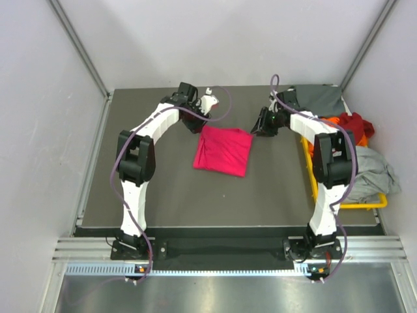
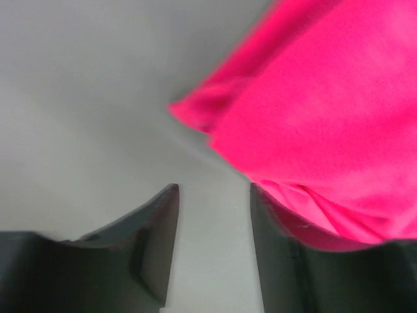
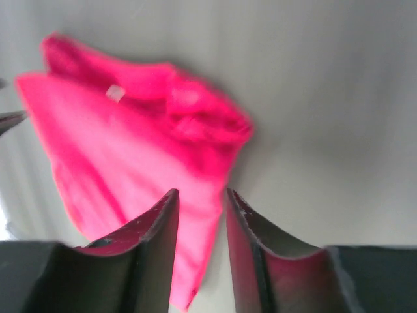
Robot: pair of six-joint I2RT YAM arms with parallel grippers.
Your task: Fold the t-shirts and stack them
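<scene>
One folded magenta-pink cotton t-shirt [image 1: 223,150] lay between two grippers, left gripper [image 2: 214,189] jaws apart and empty, right gripper [image 3: 201,192] likewise apart, three other crumpled t-shirts [image 1: 374,169] outboard of the right gripper, in one yellow plastic bin [image 1: 358,205], a flat dark grey one behind it.

The left white-shelled, black-jointed arm [image 1: 155,122] and its matching right arm [image 1: 324,208] each carry a thin purple cable [image 1: 229,104]; their dark wedge-shaped fingers [image 2: 153,241] seem matte plastic, though blurred.
</scene>
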